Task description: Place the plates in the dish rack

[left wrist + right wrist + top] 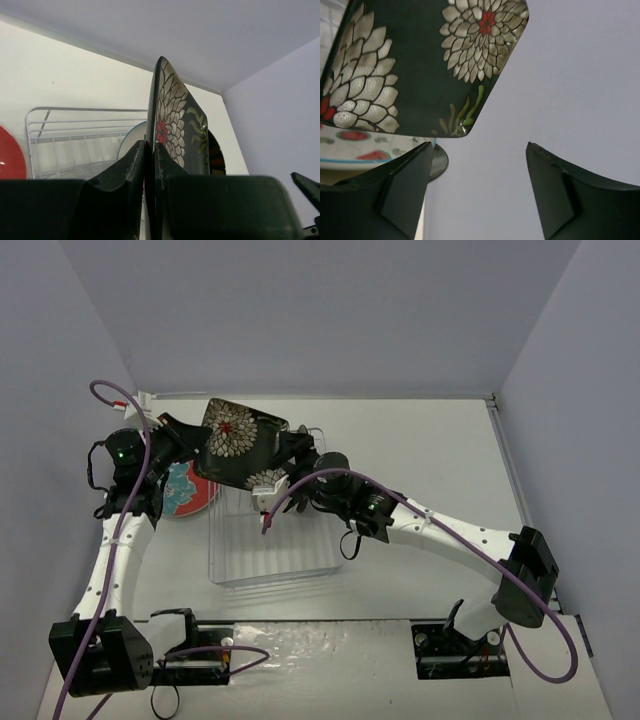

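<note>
1. In the top view, the black square plate (238, 443) with white flowers sits in the upper centre of the frame. It is tilted and held clear of the counter (430, 460), over the far left corner of the dish rack (275, 562).
2. The left tool (183, 443) meets that plate at its left edge. In the left wrist view we see its fingers (127, 170) pressed onto the rim, one on each face. They pinch the plate, which stands edge-on up the middle of the frame.
3. The right tool (300, 453) is at the plate's right edge in the top view. In the right wrist view its fingers (405, 185) are spread wide with nothing between them. The plate's corner hangs just above the finger at the lower left of the frame. We cannot tell whether the two touch.
4. The red round plate (190, 490) with teal flowers lies flat on the counter just left of the dish rack, partly under the left arm (125, 530).
5. The watermelon plate (355, 145) shows at the lower left of the right wrist view, behind the black plate.
6. In the left wrist view, the striped plate (216, 159) peeks out right of the black plate. The rack's white wires fill the left middle of that frame. We cannot tell which slots these two plates occupy.
</note>
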### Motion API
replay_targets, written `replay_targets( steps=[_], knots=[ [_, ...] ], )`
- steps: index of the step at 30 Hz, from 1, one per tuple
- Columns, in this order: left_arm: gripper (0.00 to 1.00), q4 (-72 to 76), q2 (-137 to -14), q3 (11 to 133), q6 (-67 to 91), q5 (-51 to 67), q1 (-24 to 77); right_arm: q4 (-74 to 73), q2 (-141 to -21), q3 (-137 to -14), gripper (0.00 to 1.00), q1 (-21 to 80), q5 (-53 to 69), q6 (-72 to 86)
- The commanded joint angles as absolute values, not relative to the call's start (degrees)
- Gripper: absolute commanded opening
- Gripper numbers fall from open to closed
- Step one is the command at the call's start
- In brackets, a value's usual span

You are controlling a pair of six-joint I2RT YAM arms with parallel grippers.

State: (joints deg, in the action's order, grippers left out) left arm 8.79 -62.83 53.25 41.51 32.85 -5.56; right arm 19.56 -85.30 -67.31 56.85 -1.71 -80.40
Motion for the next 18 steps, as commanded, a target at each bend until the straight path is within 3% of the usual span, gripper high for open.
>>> replay_targets(
  steps=[1,6,18],
  knots=[
    [0.00,15.5,-60.1,58.5,41.8,32.2,-5.2,23.7,-84.1,-70.2,0.74,55.6,7.6,-71.5],
    [0.00,16.9,-60.4,58.8,41.9,33.6,-5.2,20.4,-83.5,-69.9,0.78,55.0,15.2,-69.0],
    [0.00,27.0,-57.2,56.0,26.1,47.1,-5.2,23.2,-86.1,-81.2,0.96,43.8,21.6,-33.9]
  ],
)
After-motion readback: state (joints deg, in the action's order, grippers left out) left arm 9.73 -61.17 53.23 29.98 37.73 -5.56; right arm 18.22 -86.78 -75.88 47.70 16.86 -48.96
